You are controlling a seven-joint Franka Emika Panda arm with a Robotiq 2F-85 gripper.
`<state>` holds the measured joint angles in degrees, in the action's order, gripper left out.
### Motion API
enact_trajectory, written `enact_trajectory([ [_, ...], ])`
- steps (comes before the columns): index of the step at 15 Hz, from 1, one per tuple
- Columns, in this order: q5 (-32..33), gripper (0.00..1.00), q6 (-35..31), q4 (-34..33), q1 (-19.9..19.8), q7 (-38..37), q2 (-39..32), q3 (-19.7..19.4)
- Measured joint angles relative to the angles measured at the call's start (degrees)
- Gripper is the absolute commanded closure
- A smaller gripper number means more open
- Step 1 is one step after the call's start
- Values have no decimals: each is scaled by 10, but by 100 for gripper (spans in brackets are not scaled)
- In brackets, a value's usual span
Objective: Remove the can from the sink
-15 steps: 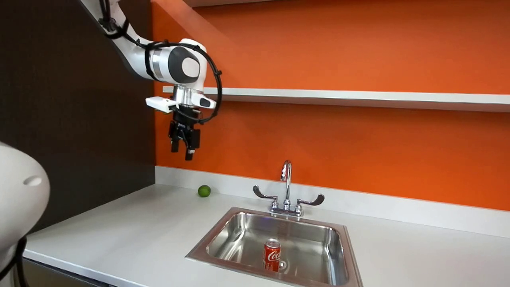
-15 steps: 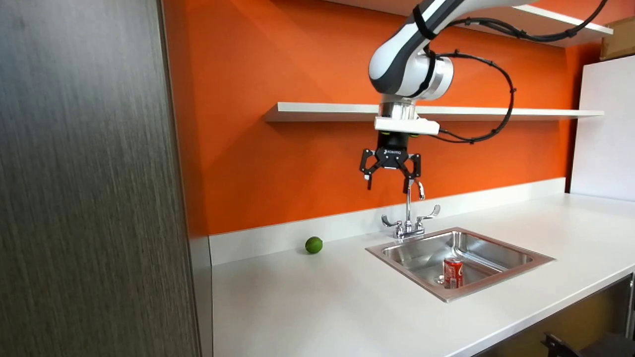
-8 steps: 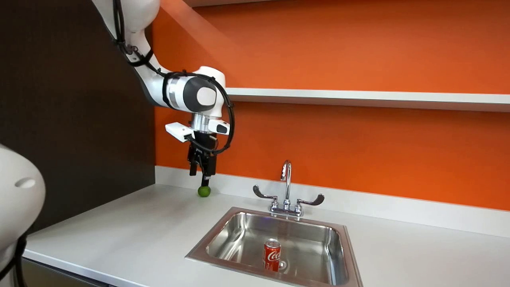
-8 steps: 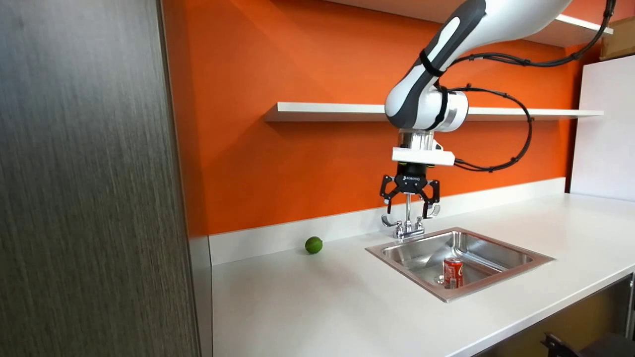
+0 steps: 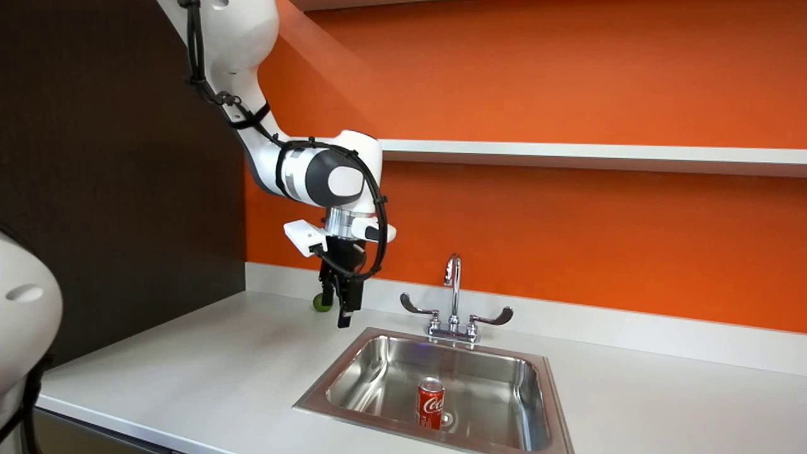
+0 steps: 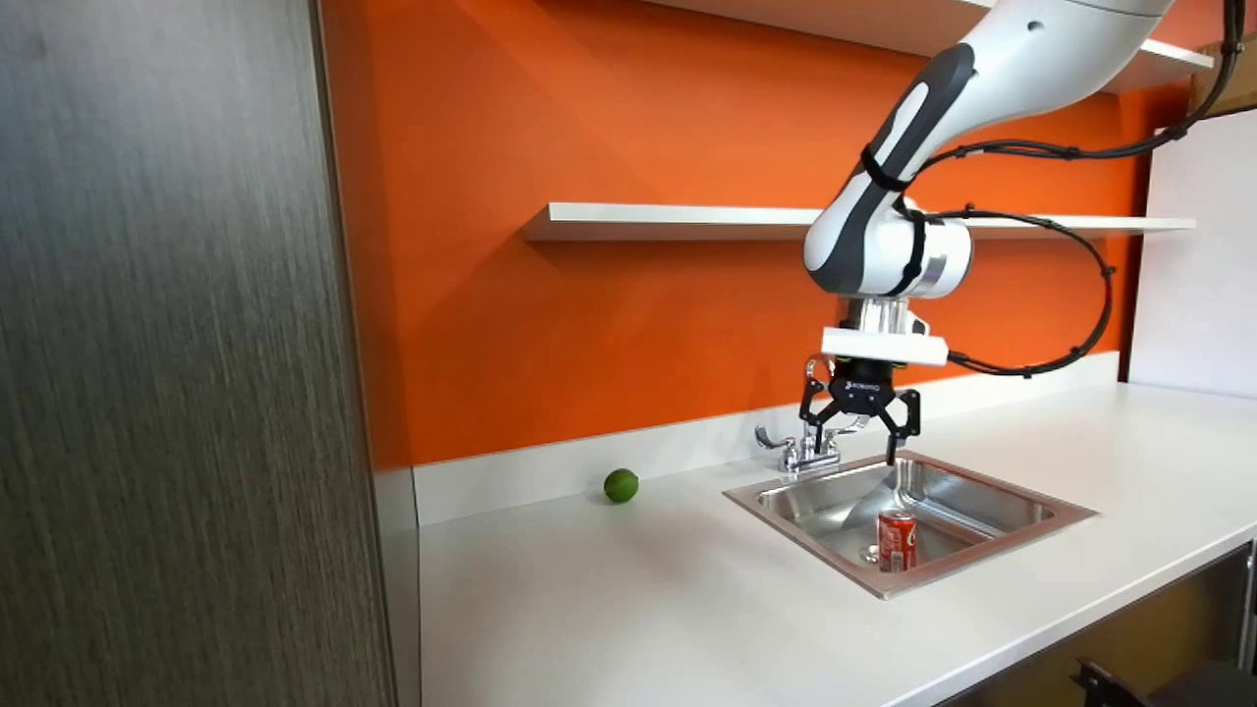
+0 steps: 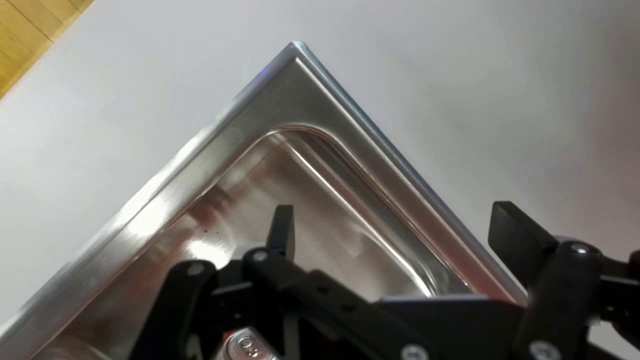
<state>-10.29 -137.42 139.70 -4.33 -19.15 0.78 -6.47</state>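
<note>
orange wall point(image 5: 599, 239) and white shelf point(image 5: 567, 151) are stretching behind a white countertop point(image 5: 189, 378), with a dark panel point(image 5: 120, 176) closing off one end. set into the countertop, a stainless-steel sink point(image 5: 552, 403) is gleaming in front of its chrome faucet point(image 5: 454, 290), whose lever handles point(image 5: 504, 316) are jutting out to either side. the red can point(image 5: 430, 403) is standing upright inside the sink, just beside the drain point(image 5: 447, 419), its white lettering showing. a green ball point(image 6: 621, 485) is sitting on the countertop near the backsplash point(image 6: 550, 473).

the arm point(image 6: 884, 250) is reaching down, and in an exterior view the gripper point(image 6: 854, 452) is partly covering the faucet. it is hanging apart from the can, its two fingers point(image 7: 283, 230) standing wide of each other. in the wrist view one is showing against the sink and the opposite one against the countertop. low in that view the can's silvery top is peeking out, partly hidden by the gripper, while yellowish flooring point(image 7: 25, 40) is filling an upper corner.
</note>
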Motion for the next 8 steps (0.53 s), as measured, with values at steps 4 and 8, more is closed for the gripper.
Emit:
enact_trajectory([
  [4,-14,0,-10,17,-16,19,-4,-19],
  [8,-17,0,-10,21,-21,23,-4,-24],
])
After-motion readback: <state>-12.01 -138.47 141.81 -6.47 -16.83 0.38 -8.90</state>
